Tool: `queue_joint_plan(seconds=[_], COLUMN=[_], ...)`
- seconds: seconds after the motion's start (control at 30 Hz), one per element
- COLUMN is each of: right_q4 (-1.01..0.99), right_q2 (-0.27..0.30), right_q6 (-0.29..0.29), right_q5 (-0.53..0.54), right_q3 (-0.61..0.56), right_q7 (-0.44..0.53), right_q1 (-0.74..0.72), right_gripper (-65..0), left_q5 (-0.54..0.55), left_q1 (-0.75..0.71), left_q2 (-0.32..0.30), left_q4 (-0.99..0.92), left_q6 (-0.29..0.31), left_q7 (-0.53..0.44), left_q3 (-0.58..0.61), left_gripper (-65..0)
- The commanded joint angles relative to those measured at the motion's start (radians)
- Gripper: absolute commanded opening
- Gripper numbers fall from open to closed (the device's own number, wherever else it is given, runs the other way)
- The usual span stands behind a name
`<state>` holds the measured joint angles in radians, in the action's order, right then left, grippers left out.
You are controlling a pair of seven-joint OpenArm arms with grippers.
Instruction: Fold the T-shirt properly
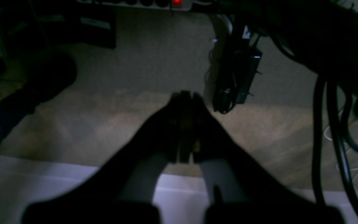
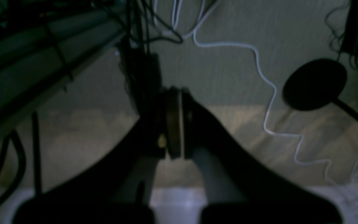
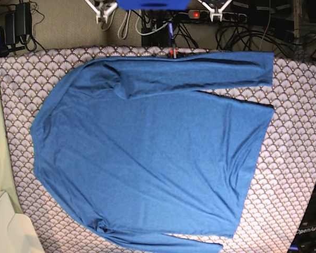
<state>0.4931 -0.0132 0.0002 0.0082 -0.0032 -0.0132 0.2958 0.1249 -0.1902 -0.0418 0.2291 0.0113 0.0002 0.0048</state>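
T-shirt [image 3: 147, 153] lies spread flat on the table [image 3: 300, 132], over the grey-white scallop-patterned cloth [image 3: 295, 174], with its neck side toward the left of the base view. One long sleeve [image 3: 200, 71] is laid along its top edge. Left tool [image 1: 185, 102] is pressed together and holds nothing, above a beige carpet [image 1: 110, 124]. Right tool [image 2: 174, 105] is pressed together too, near a white cable [image 2: 267, 84].

Scallop-patterned cloth [image 3: 297, 132] covers the table, grey-white. Behind it there's a power strip [image 3: 210, 16] with a red light, black cables [image 3: 247, 34] tangled nearby, and a white cord [image 2: 269, 93] snaking across the carpet [image 1: 154, 62].
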Motion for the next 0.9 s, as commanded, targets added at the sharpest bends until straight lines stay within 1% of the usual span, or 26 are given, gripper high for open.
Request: queue_joint_plan(seconds=[0.0, 0.13, 0.2, 0.27, 0.37, 0.47, 0.57, 0.63, 0.77, 0.87], right_q4=[0.062, 0.286, 0.381, 0.476, 0.623, 0.749, 0.882, 0.973, 1.146, 1.278], right_q2=[0.003, 0.006, 0.022, 0.025, 0.032, 0.051, 0.051, 0.068, 0.071, 0.068], right_q6=[0.005, 0.005, 0.005, 0.005, 0.005, 0.005, 0.005, 0.005, 0.005, 0.005], right_q5=[0.005, 0.005, 0.005, 0.005, 0.005, 0.005, 0.005, 0.005, 0.005, 0.005], right_q3=[-0.002, -0.002, -0.002, -0.002, -0.002, -0.002, 0.004, 0.007, 0.010, 0.049], right_q7=[0.008, 0.006, 0.005, 0.005, 0.003, 0.003, 0.003, -0.003, -0.084, -0.141], right_q1=[0.047, 0.185, 0.247, 0.303, 0.389, 0.457, 0.530, 0.575, 0.635, 0.667], right_gripper=[-65.0, -65.0, -65.0, -65.0, -65.0, -65.0, -65.0, -65.0, -64.9, -60.6], left_q5=[-0.004, -0.004, 0.000, 0.002, 0.003, 0.005, 0.005, 0.005, 0.005, 0.005], left_q1=[-0.047, -0.180, -0.242, -0.308, -0.411, -0.496, -0.584, -0.636, -0.711, -0.757], left_q2=[-0.002, -0.028, -0.037, -0.042, -0.074, -0.085, -0.103, -0.112, -0.120, -0.120], left_q4=[0.043, 0.252, 0.353, 0.459, 0.634, 0.792, 0.975, 1.094, 1.277, 1.400], left_q6=[0.000, 0.000, 0.000, 0.000, 0.000, 0.000, 0.000, -0.004, -0.006, -0.006], left_q7=[-0.004, 0.001, 0.001, 0.001, -0.001, -0.001, 0.001, 0.001, 0.001, 0.001], left_q3=[0.002, 0.002, 0.002, -0.002, -0.004, -0.004, -0.006, -0.006, -0.006, -0.006], left_gripper=[-64.9, -64.9, -64.9, -64.9, -64.9, -64.9, -64.9, -64.9, -64.9, -64.8])
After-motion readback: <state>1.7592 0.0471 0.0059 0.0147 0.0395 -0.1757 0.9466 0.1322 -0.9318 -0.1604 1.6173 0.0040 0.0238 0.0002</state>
